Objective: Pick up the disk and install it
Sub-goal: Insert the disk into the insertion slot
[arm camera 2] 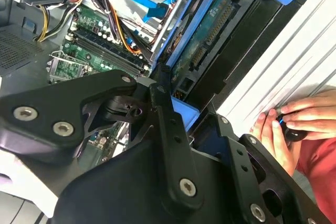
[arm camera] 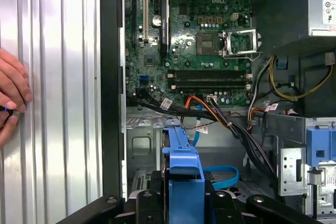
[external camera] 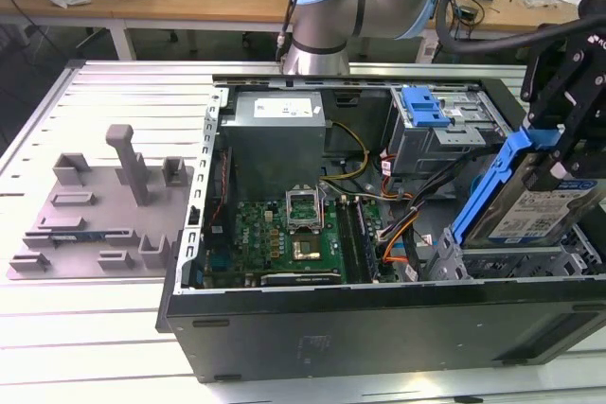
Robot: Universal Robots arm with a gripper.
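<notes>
The disk (external camera: 538, 213) is a silver drive with a white-and-blue label and bright blue rails. It hangs tilted, on edge, at the exterior view's right, over the metal drive cage (external camera: 511, 260) at the front corner of the open computer case (external camera: 312, 328). My black gripper (external camera: 561, 160) is shut on its upper part. In the second wrist view the disk's (arm camera 2: 210, 30) green circuit-board underside faces the camera, past the gripper's linkage (arm camera 2: 163, 129). In the first wrist view the disk's blue rail (arm camera: 181, 156) runs edge-on between the fingers (arm camera: 146, 202), above the case floor.
Inside the case lie the motherboard (external camera: 284, 229), a grey power supply (external camera: 275, 130), bundled cables (external camera: 398, 201) and a second blue-handled bay (external camera: 426, 106). A grey fixture tray (external camera: 104, 205) sits on the slatted table at the exterior view's left. A person's hands (arm camera 2: 289, 124) rest beside the case.
</notes>
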